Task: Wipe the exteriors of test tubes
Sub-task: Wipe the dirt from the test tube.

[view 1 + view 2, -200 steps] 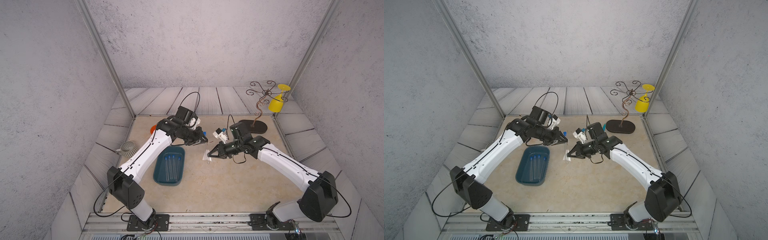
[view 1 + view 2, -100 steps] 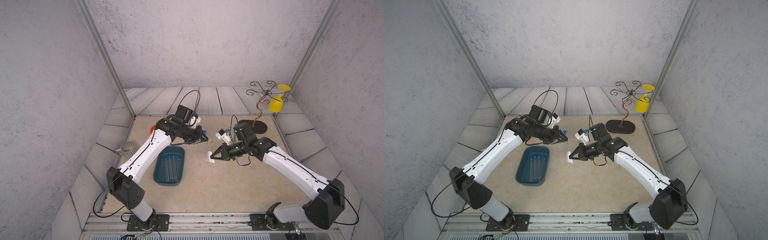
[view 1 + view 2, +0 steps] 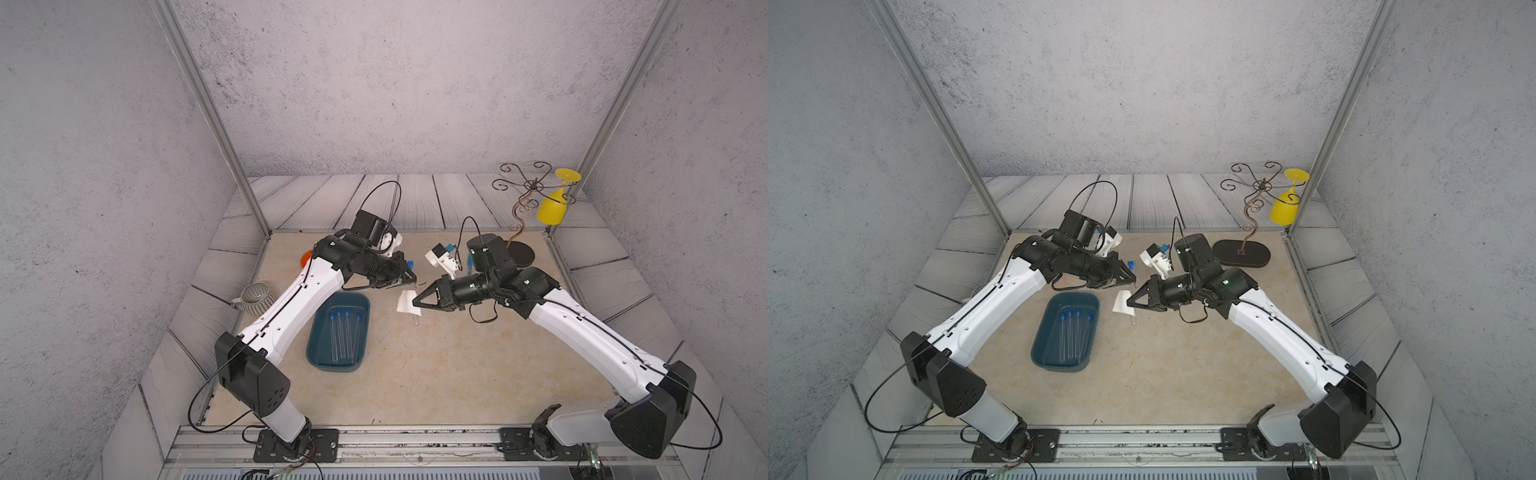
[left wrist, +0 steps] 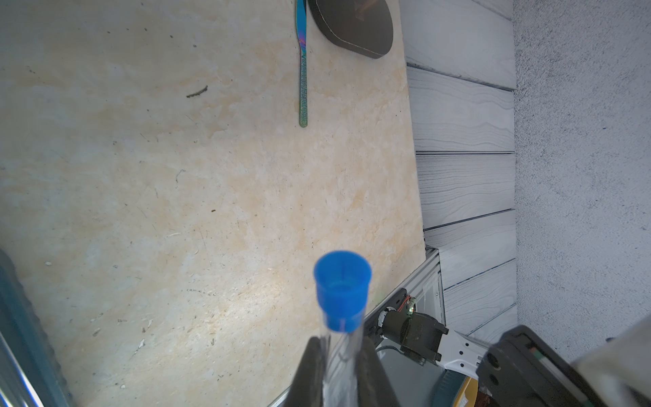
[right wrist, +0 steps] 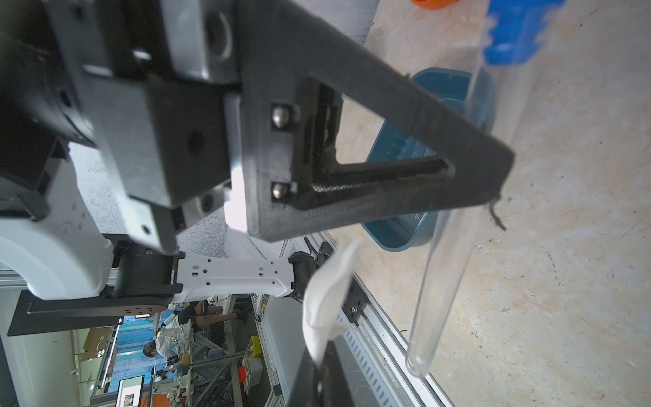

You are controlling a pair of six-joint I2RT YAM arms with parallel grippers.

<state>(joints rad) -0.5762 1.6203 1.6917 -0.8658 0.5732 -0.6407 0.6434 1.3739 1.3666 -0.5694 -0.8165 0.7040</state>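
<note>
Test tube [image 3: 415, 319] hangs upright mid-frame in a top view, gripped below its blue cap [image 3: 410, 264] by the closed left gripper [image 3: 411, 282], likely so its bare length faces the white wipe [image 3: 405, 301] pinched in the closed right gripper [image 3: 417, 302]

held tube [image 5: 444, 282]: clear, blue cap up, near upright, aloft | four tubes [image 3: 342, 336]: capped, parallel, lying in tray [image 3: 332, 367]

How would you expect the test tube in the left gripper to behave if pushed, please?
Its smooth, clear wall suggests the test tube is slippery and may slide in the left gripper. Gripped only just below its blue cap, the long free end would probably swing under a push from the wipe. Thin-walled, it looks breakable.
</note>
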